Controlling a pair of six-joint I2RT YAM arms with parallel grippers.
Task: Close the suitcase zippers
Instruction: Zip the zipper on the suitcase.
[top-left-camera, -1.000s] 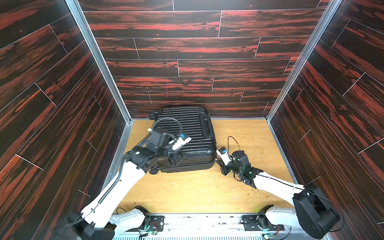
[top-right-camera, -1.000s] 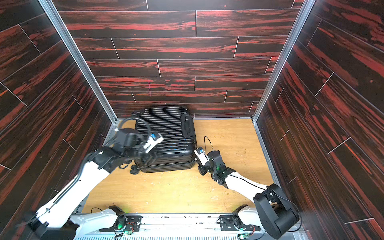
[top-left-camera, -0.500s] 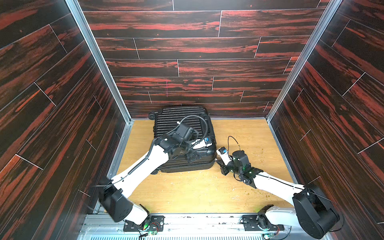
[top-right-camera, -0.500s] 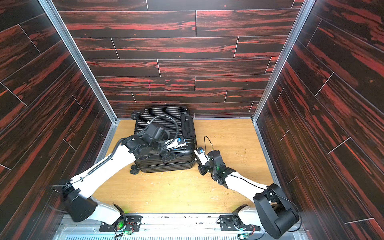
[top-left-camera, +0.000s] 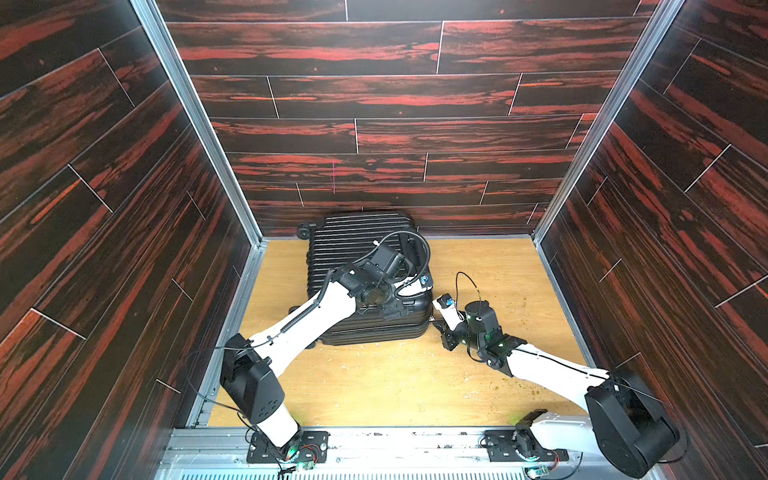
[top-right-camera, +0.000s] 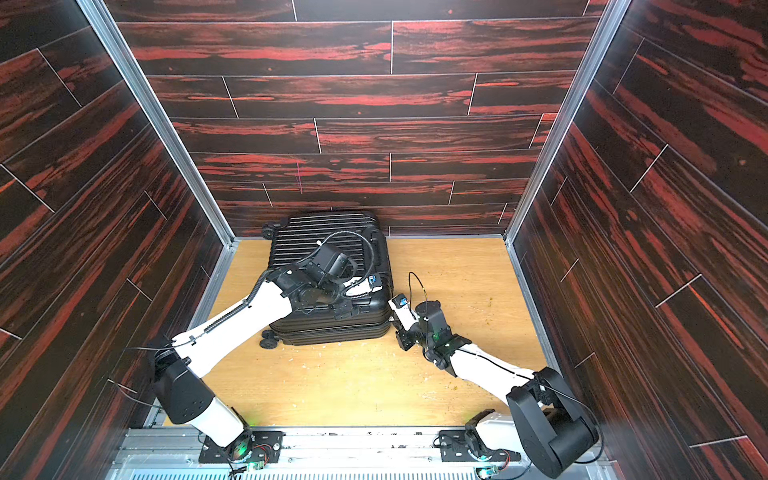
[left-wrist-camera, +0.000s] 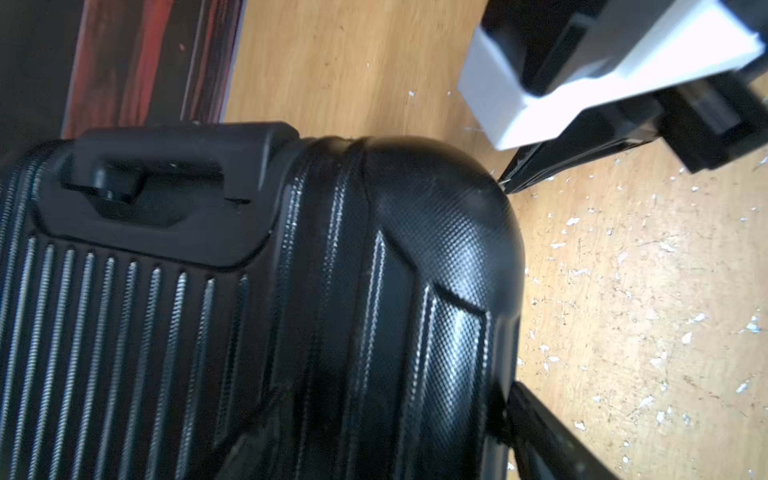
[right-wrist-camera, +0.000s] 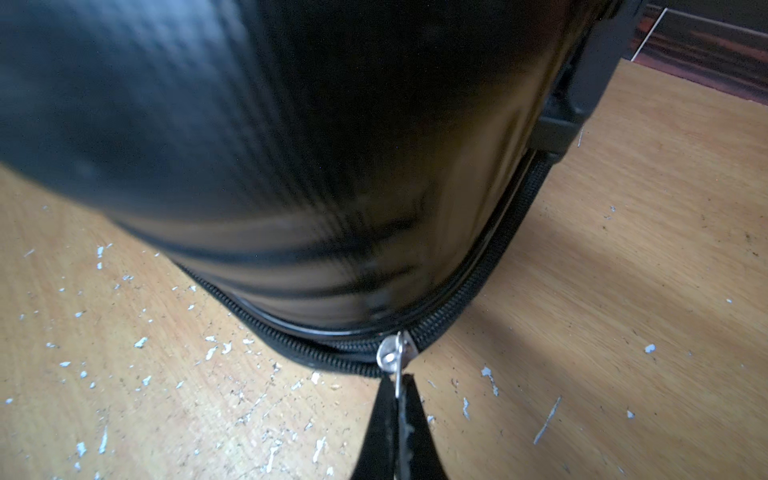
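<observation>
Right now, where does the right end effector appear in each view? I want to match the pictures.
In a top view: the right end effector is at the near corner of the suitcase.
In a top view: same place.
Left wrist: its tip meets that rounded corner.
Right wrist: it is shut on the silver zipper pull tab.
Shared landmark: that rounded suitcase corner.

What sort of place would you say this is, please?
Probably a purpose-built robot test booth: dark wood-look panel walls on three sides, a bare scuffed plywood floor, and a metal mounting rail along the front.
</observation>
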